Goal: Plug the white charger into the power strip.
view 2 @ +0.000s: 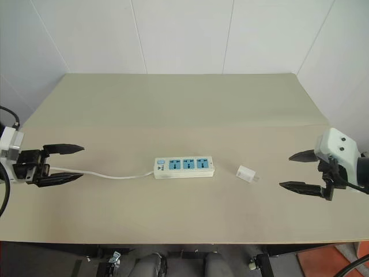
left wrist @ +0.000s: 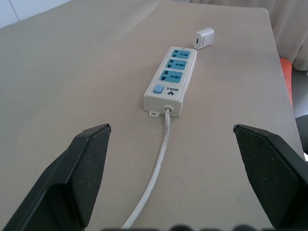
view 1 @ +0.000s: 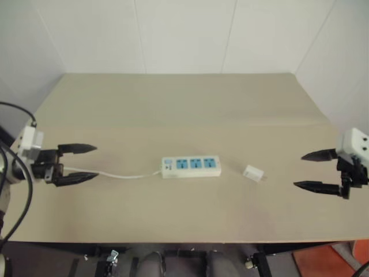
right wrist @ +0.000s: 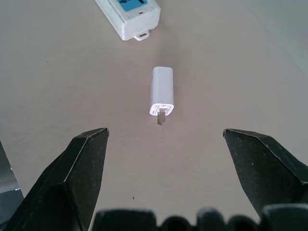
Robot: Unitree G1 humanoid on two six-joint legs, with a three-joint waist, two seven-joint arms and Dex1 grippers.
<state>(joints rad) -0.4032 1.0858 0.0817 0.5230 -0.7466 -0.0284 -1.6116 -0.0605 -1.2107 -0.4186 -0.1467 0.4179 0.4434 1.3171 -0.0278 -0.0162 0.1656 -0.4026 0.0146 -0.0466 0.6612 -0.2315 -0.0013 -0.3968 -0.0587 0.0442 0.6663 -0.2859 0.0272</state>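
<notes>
- The power strip [view 1: 191, 166] lies flat near the middle of the beige counter [view 1: 173, 109], its long side running from the robot's left to its right, with three blue outlet faces turned up.
- Its switch end points toward 9 o'clock, and from that end a thin white cord [view 1: 112, 174] trails across the counter to the left tool [view 1: 81, 163].
- The white charger [view 1: 253, 173] lies on its side at about 3 o'clock from the strip, near its plain end but apart from it, touching nothing but the counter.
- In the right wrist view the charger [right wrist: 162, 97] has its metal prongs pointing toward the right tool and away from the strip.
- The left tool hangs at the counter's 9 o'clock edge with its two black fingers spread wide and nothing between them; it points across toward the strip.
- The cord's far end passes just under the lower left finger [view 1: 75, 178] in the head view; I cannot tell whether they touch.
- The right tool [view 1: 317, 170] hangs at the 3 o'clock edge, fingers likewise wide apart and empty, aimed at the charger and well apart from it.
- A white boxy block [view 1: 353, 144] sits on the right wrist, another [view 1: 27, 142] on the left.
</notes>
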